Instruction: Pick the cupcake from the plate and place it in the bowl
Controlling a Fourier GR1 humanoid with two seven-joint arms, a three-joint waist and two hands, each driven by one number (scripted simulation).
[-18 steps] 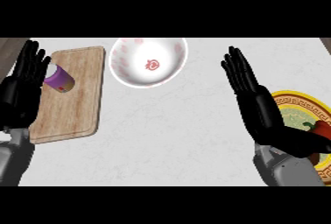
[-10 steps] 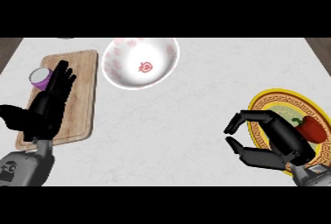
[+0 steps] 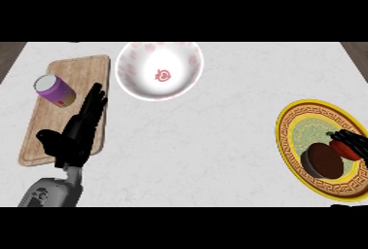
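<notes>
The cupcake [image 3: 323, 161], a dark brown round, lies beside a red bell pepper on the yellow-rimmed plate [image 3: 295, 127] at the right edge. Only the curled black fingers of my right hand [image 3: 351, 140] show, coming in from the right edge and wrapped over the red bell pepper; the rest of that hand is out of view. The white bowl [image 3: 159, 69] with red marks stands at the top centre, holding nothing. My left hand [image 3: 75, 135] is open with straight fingers over the wooden cutting board [image 3: 68, 73] at the left.
A purple can [image 3: 55, 91] lies on the cutting board to the left of my left hand's fingers. White counter stretches between the bowl and the plate.
My right hand went from upright and open, to curled beside the plate, to reaching over the red bell pepper from the right edge. My left hand dropped lower over the cutting board.
</notes>
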